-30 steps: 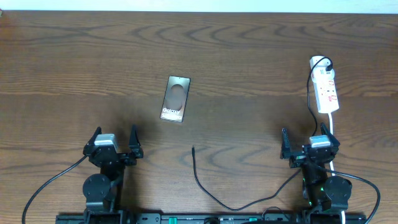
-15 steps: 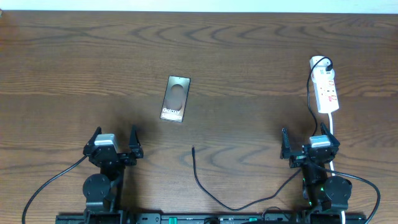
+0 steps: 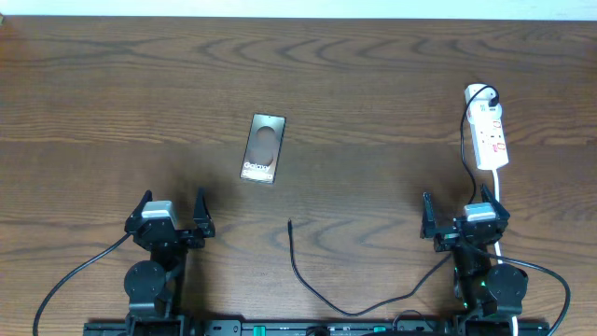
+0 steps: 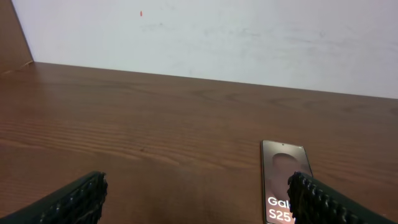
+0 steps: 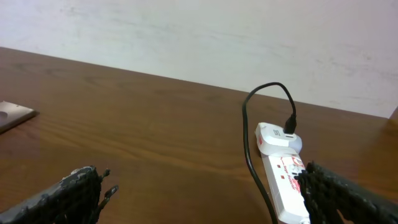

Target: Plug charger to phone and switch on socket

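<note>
While the phone (image 3: 264,147) lies flat on the tabletop (image 3: 373,84), the charger (image 3: 291,238) rests its loose tip well apart, nearer the front edge; its cable runs to the socket (image 3: 491,138) at the right; left jaws and right jaws stand open, empty.

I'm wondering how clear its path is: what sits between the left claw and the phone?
Nothing. In the overhead view, only bare wooden table separates the left claw from the phone. The left wrist view shows the same bare wood.
</note>
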Robot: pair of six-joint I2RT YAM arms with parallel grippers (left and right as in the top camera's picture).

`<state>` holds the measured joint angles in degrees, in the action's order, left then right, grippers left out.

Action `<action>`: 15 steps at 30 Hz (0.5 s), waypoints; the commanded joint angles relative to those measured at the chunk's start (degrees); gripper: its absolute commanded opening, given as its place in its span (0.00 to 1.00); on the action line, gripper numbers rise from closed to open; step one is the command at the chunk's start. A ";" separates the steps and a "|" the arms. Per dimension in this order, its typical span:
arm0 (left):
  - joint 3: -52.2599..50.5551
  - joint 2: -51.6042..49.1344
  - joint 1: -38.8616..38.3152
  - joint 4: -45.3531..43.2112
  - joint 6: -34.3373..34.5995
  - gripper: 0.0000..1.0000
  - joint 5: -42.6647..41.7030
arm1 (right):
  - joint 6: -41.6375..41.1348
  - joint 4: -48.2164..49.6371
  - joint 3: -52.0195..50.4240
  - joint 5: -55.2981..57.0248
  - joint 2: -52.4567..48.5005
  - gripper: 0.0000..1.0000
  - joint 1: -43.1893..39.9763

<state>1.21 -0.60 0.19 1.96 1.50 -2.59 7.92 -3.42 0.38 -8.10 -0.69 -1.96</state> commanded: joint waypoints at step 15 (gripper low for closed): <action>-0.98 0.37 -0.26 2.25 0.07 0.92 2.21 | -0.61 -0.24 -0.07 0.00 0.04 0.99 0.24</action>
<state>1.21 -0.60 0.19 1.96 1.50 -2.59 7.92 -3.42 0.38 -8.08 -0.69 -1.96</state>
